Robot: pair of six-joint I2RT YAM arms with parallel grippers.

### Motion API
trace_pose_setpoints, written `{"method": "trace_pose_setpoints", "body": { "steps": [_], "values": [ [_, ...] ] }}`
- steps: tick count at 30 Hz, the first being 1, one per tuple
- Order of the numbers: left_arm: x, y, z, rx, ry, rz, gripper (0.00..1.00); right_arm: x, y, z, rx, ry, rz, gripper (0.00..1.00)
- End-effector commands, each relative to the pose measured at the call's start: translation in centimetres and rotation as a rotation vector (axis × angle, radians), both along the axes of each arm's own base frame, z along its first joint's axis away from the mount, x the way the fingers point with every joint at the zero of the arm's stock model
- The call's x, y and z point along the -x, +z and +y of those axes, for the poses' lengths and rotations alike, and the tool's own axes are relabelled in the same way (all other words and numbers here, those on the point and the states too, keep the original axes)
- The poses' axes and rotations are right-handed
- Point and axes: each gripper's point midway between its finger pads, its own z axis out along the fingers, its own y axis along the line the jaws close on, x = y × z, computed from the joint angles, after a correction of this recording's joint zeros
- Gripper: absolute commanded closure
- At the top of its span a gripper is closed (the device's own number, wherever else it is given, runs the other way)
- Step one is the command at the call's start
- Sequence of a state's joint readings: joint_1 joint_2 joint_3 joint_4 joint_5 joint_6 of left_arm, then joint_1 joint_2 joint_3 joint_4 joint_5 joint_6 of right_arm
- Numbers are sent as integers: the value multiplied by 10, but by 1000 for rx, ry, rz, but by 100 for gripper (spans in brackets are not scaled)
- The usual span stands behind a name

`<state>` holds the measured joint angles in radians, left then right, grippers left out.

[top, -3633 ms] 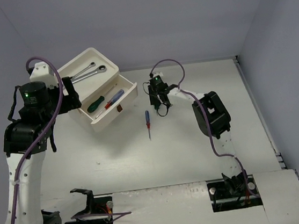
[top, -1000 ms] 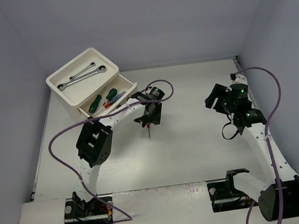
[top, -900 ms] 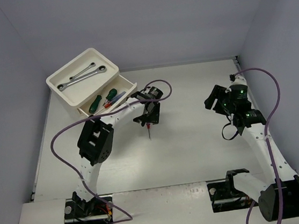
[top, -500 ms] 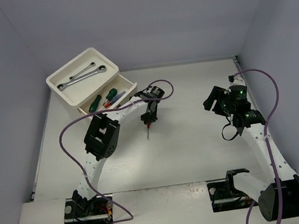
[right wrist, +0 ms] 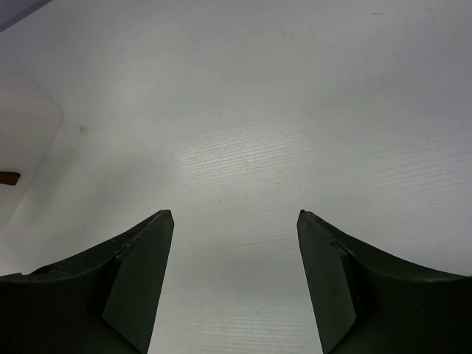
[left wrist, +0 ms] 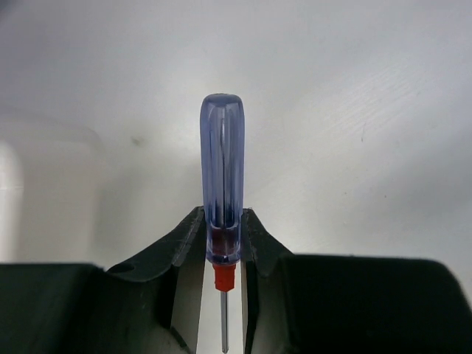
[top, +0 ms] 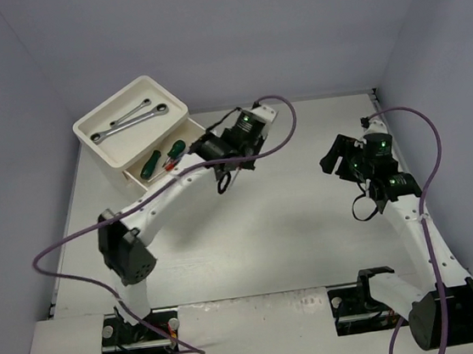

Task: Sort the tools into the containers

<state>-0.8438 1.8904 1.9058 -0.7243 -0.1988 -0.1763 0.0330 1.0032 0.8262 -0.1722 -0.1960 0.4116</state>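
Note:
My left gripper (left wrist: pixel 223 221) is shut on a screwdriver (left wrist: pixel 222 177) with a clear blue handle and a red collar, the handle pointing away from the wrist. In the top view this gripper (top: pixel 216 172) hangs just right of the white drawer box (top: pixel 97 150). The box's open drawer (top: pixel 139 184) holds green-handled screwdrivers (top: pixel 148 164) with red parts. The top tray (top: pixel 85 126) holds two silver wrenches (top: pixel 132 120). My right gripper (right wrist: pixel 234 215) is open and empty above bare table, at the right in the top view (top: pixel 334 159).
A blurred corner of the white box (left wrist: pixel 44 192) shows left in the left wrist view. The box's edge (right wrist: pixel 22 133) with a brown handle tab (right wrist: pixel 9 178) shows at far left in the right wrist view. Purple cables (top: pixel 286 124) loop over both arms.

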Motion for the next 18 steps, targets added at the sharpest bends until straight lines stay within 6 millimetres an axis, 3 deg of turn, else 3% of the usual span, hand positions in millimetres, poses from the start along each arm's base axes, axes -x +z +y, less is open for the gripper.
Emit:
{"method": "trace_pose_setpoints", "body": {
  "steps": [1,5,11,14,16,18],
  "values": [
    [0,128,55,-70,-66,-307,100,-16,47,16,-16,98,-128,34],
    [-9,149,93,-191,-107,-376,100,-22,55,29,-20,150,-135,34],
    [-32,131,138,-295,-140,-327,100,-25,58,59,6,220,-136,34],
    [-43,119,150,-325,-168,-301,100,-25,56,75,18,267,-131,34],
    [-48,111,154,-337,-185,-285,94,-24,54,84,20,297,-126,34],
    [-53,104,162,-354,-178,-268,81,-24,54,90,28,317,-128,34]
  ]
}}
